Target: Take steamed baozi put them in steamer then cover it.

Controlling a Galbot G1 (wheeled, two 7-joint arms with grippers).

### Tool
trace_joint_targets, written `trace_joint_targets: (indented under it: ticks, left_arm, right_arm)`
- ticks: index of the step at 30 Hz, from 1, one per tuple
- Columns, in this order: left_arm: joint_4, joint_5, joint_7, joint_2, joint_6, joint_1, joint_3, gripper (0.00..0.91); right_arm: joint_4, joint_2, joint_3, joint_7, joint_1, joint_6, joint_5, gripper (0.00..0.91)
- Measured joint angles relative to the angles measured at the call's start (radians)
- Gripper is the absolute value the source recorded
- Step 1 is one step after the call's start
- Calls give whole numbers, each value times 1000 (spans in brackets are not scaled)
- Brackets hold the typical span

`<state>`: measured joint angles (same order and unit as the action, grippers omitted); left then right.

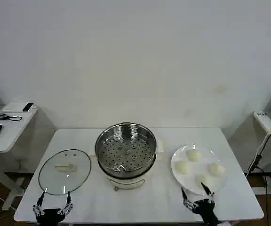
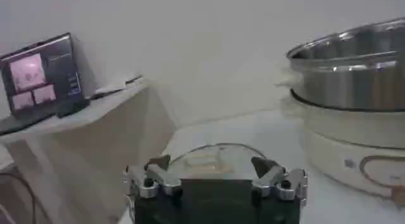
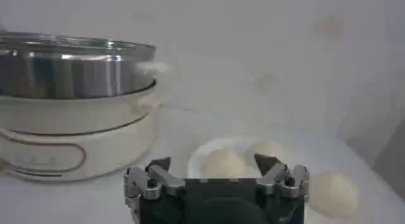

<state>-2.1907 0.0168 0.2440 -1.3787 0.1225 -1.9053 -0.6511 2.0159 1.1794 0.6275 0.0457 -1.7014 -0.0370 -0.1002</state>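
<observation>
On the white table, the steamer stands uncovered at the middle, the cover flat to its left, four steamed baozi on a plate to its right. Left claw and right claw hover spread wide at the near edge, holding nothing.

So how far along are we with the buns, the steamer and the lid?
Nothing is done yet. All four cream-white round buns sit on the flat white plate; the shiny steel steamer pot has only its bare perforated tray inside. The clear glass lid lies on the table, left of the pot. The left gripper and right gripper are open, holding nothing. Left: four transfers, then covering.
</observation>
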Motion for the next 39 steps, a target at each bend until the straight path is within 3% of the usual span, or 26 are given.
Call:
trace_joint_targets:
  ticks: [7, 12, 16, 22, 29, 34, 39]
  left_arm:
    - [-29, 49, -39, 9, 54, 9, -14, 907]
    - [-40, 69, -55, 14, 80, 18, -27, 907]
    - [-46, 85, -68, 13, 92, 21, -29, 907]
    - [-56, 112, -77, 1, 107, 36, -28, 907]
    - [-59, 138, -82, -12, 115, 46, -25, 907]
    - [-52, 152, -84, -22, 117, 56, -26, 907]
    - [-52, 160, -88, -24, 119, 60, -30, 907]
  right_arm:
    - [-32, -133, 57, 92, 105, -143, 54, 907]
    - [-100, -263, 43, 220, 228, -221, 116, 907]
    - [-177, -369, -31, 333, 366, -249, 173, 907]
    - [-333, -483, -258, 516, 666, -245, 260, 907]
    - [-525, -530, -611, 731, 1048, -196, 328, 907]
    - [-643, -516, -826, 839, 1265, -175, 354, 907]
    - [-747, -477, -989, 908, 1399, -169, 375, 907]
